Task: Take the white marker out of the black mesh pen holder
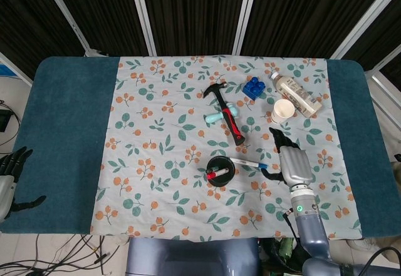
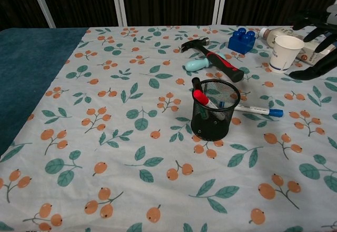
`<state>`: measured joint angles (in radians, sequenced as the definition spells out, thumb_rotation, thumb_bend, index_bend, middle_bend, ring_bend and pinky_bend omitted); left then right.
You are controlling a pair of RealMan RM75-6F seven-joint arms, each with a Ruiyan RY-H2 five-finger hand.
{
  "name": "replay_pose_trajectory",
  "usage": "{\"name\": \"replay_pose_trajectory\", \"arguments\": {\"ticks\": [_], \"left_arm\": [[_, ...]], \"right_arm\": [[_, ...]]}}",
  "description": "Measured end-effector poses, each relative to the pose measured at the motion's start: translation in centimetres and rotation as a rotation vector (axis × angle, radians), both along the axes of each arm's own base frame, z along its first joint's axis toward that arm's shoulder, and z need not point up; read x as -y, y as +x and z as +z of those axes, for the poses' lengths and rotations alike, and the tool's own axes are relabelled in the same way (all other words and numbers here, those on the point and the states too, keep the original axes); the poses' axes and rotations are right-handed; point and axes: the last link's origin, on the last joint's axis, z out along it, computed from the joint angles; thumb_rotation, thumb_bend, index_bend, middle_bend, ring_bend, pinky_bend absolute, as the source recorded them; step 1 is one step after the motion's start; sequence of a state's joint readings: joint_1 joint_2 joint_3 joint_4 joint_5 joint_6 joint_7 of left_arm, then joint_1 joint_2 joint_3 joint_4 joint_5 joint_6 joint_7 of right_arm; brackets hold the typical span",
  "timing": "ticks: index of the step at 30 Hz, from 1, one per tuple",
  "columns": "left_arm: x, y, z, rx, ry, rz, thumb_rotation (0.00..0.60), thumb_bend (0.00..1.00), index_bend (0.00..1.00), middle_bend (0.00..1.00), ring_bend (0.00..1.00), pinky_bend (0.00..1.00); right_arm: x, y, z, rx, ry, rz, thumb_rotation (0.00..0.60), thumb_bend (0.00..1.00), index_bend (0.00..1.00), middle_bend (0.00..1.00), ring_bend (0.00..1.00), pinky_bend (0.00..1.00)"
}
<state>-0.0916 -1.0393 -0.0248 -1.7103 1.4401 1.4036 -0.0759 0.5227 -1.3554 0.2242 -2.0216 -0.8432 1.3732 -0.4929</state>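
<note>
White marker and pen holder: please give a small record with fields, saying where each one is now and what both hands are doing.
white marker: lies flat on the floral cloth, blue cap toward the right hand, outside the holder
black mesh pen holder: upright, a red-capped marker inside
right hand: holds nothing, fingers apart, just right of the marker
left hand: off the table's left edge, away from the task, holds nothing
task state: marker appears out of the holder

Overhead head view; low, closer chest view
</note>
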Motion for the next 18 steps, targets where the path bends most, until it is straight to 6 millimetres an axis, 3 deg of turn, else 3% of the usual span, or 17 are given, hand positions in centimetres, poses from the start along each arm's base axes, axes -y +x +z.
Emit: {"name": "replay_pose_trajectory", "arguments": {"ticks": [8,18], "left_arm": [[0.1,0.0,0.1,-0.002,0.003,-0.003,0.600,0.00,0.00,0.00,0.00,0.00],[0.2,0.0,0.0,-0.019,0.001,-0.016,0.600,0.00,0.00,0.00,0.00,0.00]], "right_arm": [[-2.0,-1.9,1.9,-0.084,-0.052,0.080,0.600,0.26,0.00,0.00,0.00,0.23],[-8.8,-9.1,6.4,-0.237,-0.111,0.156,0.600,0.17,0.00,0.00,0.00,0.21]]}}
